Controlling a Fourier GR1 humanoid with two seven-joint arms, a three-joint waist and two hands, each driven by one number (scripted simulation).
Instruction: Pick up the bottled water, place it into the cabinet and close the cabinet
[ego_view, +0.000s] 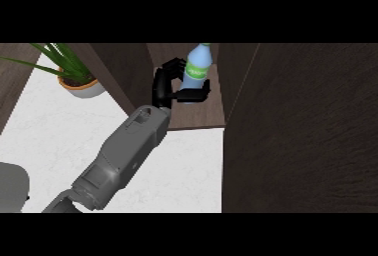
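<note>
Looked steeply down from head height, close over the counter (88, 145), facing the open cabinet (295, 125) at twelve to three o'clock.

You see a clear, glossy plastic bottle (198, 70) with a green paper-like label, dark matt wood-grain cabinet (295, 140) panels, a pale speckled stone-like counter (74, 130), and a matt black hand (168, 85).

Pale blue water bottle (197, 67) with green label; black hand (167, 82); dark brown wood-grain cabinet (295, 140); white mottled counter (52, 130).
</note>
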